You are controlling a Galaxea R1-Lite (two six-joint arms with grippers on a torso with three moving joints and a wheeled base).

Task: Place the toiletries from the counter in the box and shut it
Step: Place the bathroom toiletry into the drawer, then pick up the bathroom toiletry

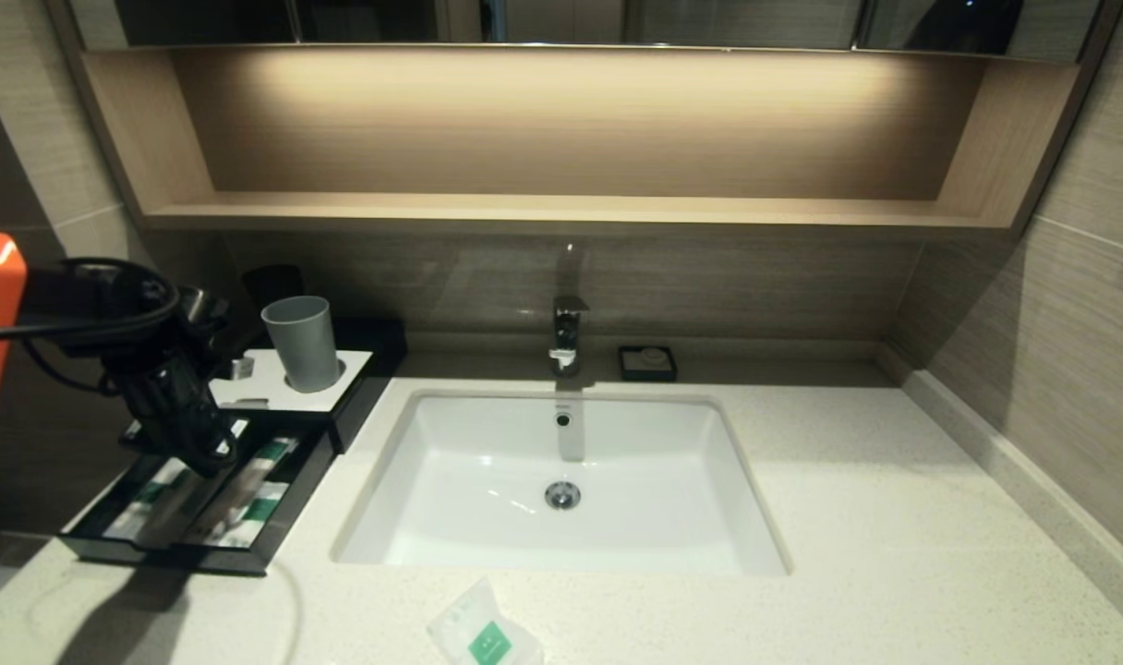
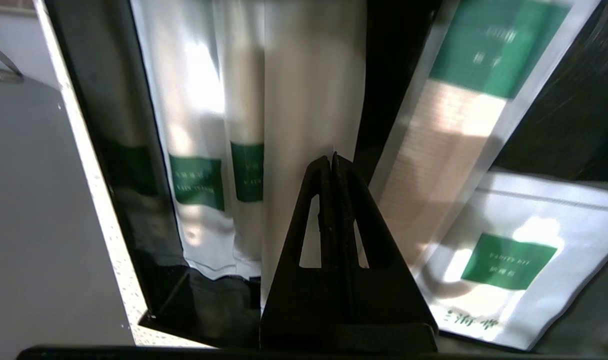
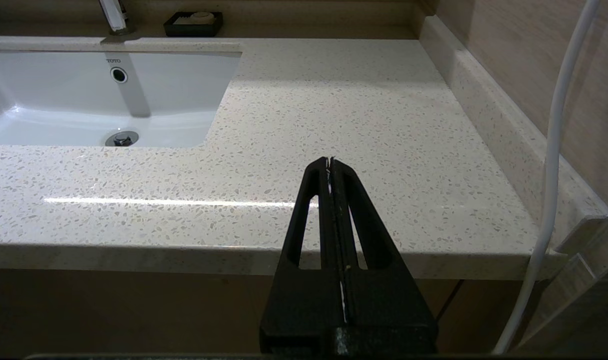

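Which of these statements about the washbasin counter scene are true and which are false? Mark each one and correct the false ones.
1. The box has its drawer pulled open. True.
2. The grey cup lies tipped over in the sink. False: it stands upright on the box's white top.
3. A sachet lies on the counter in front of the sink. True.
4. The left gripper is wide open. False: it is shut, over the drawer.

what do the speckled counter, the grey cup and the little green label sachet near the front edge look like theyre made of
The pale speckled counter looks like polished stone or composite: fine flecks, a glossy streak of reflected light. The grey tapered cup seems matte plastic, even in colour with no shine, though ceramic cannot be ruled out. The small flat sachet with a green square label appears to be thin translucent plastic film.
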